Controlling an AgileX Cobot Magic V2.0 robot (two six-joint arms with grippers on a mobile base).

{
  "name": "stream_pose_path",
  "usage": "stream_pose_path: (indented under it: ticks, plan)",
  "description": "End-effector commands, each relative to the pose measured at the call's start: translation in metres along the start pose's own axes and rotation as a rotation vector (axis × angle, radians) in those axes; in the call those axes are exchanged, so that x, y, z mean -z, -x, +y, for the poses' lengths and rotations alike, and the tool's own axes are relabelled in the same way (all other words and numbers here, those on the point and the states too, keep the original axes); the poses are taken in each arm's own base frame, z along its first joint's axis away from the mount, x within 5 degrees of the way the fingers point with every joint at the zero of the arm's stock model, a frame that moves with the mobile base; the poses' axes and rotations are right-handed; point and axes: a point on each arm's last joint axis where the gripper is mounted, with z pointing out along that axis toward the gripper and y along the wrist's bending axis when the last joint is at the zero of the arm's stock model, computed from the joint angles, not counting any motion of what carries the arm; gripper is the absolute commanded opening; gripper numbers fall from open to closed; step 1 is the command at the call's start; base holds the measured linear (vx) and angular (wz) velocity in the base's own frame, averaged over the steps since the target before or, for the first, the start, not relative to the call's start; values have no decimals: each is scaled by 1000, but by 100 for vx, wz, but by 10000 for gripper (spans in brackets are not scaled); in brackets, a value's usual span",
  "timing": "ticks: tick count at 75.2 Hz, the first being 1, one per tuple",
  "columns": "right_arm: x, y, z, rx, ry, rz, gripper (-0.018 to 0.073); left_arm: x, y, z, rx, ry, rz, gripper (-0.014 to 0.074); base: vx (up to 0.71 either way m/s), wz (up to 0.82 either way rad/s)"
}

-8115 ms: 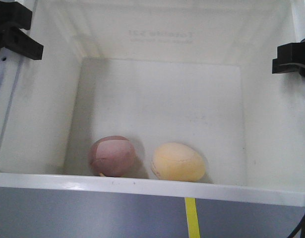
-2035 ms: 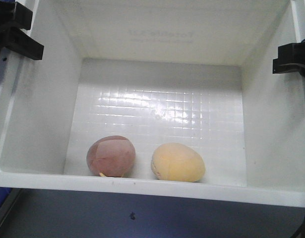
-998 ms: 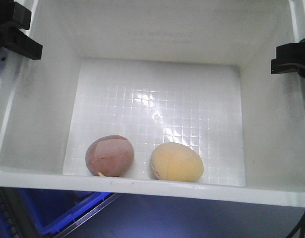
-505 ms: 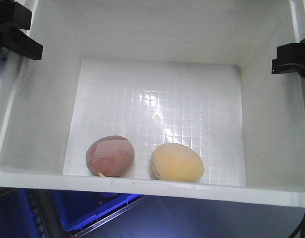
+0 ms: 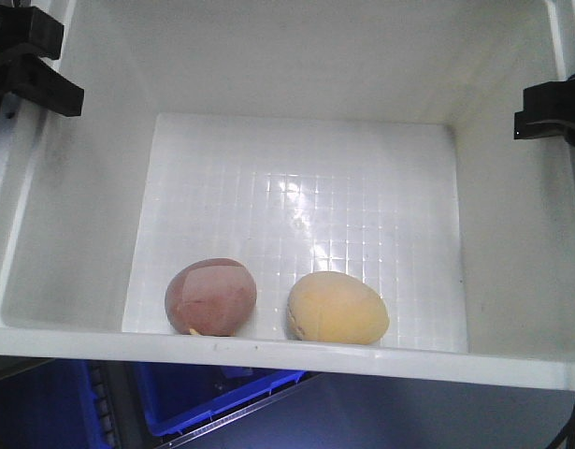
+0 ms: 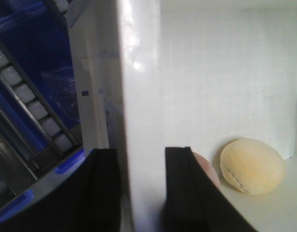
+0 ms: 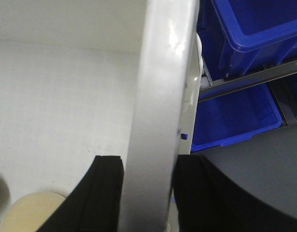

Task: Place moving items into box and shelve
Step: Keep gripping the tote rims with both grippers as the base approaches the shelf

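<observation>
A white plastic box (image 5: 296,56) fills the front view. A reddish-brown ball (image 5: 211,296) and a yellow ball (image 5: 337,307) lie side by side at its near wall. My left gripper (image 5: 30,70) is shut on the box's left wall; in the left wrist view the gripper (image 6: 141,193) straddles the wall (image 6: 138,96), with the yellow ball (image 6: 252,166) inside. My right gripper (image 5: 549,112) is shut on the right wall; in the right wrist view the gripper (image 7: 148,193) has one finger on each side of the wall (image 7: 162,96).
Blue bins (image 5: 212,398) on a shelf rack show under the box's near edge. More blue bins (image 7: 249,58) and rack rails (image 6: 32,106) show beside the box in both wrist views. A dark grey surface (image 7: 264,179) lies at lower right.
The box stays held the same way with the balls in place. The background under it has changed from grey floor with a yellow line to blue shelf bins sliding rightward.
</observation>
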Motion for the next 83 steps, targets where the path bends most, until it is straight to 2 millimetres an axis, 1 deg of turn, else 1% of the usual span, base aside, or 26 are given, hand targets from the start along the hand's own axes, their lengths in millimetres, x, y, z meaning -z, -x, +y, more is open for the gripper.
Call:
stream_pose_path:
  ticks: [1,37,83]
  plan:
    - [20,17,7,3,67,-188,-6,27,4,-16,10,-125,-138,-3,4,15]
    - [20,17,7,3,67,-188,-6,27,4,-16,10,-125,-138,-3,2,6]
    - [20,17,7,3,67,-188,-6,27,4,-16,10,-125,-138,-3,-5,-20]
